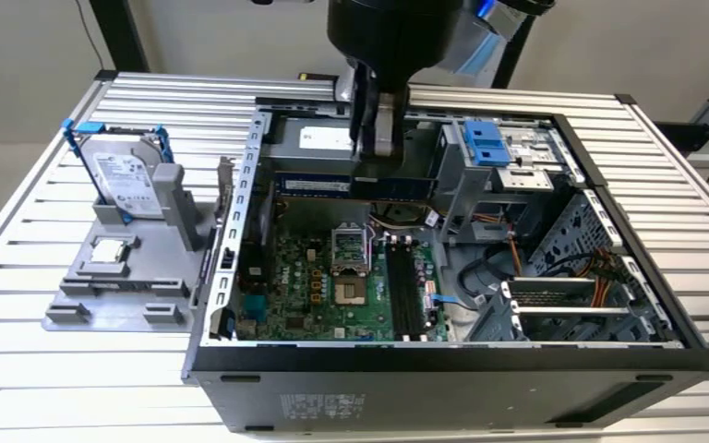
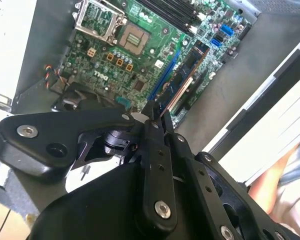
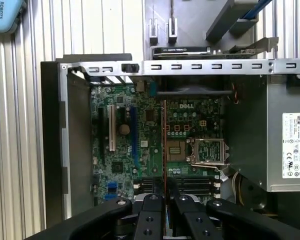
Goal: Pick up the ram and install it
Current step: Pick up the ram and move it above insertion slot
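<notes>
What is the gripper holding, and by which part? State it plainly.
The ram, clamped in the gripper; in the exterior view the grip is on its upper long edge, roughly mid-length, over the open computer case.

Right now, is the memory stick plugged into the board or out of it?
Out. The pincer is shut on the ram, holding it clear of the motherboard; the long black slots lie empty.

Arm enters the exterior view at 12 o'clock, wrist vertical. Gripper points toward 6 o'clock. In both wrist views, fingers are pinched onto the ram, no gap.
</notes>
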Robot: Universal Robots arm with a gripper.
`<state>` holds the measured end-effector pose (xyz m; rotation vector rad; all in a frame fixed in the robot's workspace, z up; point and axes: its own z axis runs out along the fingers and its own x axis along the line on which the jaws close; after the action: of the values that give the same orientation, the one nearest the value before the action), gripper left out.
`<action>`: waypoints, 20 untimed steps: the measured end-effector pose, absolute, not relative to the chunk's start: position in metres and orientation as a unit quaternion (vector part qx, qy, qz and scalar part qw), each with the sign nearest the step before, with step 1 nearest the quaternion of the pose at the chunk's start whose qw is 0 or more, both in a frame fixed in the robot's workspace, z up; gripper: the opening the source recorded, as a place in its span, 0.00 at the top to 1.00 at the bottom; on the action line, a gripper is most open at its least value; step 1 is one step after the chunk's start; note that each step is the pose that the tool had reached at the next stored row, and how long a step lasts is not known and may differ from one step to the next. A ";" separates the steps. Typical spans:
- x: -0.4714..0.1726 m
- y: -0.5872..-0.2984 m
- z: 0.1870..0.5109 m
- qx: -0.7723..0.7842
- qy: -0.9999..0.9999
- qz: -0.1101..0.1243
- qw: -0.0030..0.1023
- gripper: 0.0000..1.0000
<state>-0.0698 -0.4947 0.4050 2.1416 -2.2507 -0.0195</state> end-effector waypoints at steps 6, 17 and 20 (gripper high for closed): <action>-0.060 -0.495 0.405 0.689 -0.724 -0.006 0.017 1.00; -0.044 -0.495 0.405 0.689 -0.724 -0.006 0.017 1.00; -0.039 -0.495 0.405 0.689 -0.724 -0.006 0.017 1.00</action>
<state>-0.0391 -0.4947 0.4050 2.1415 -2.2508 -0.0195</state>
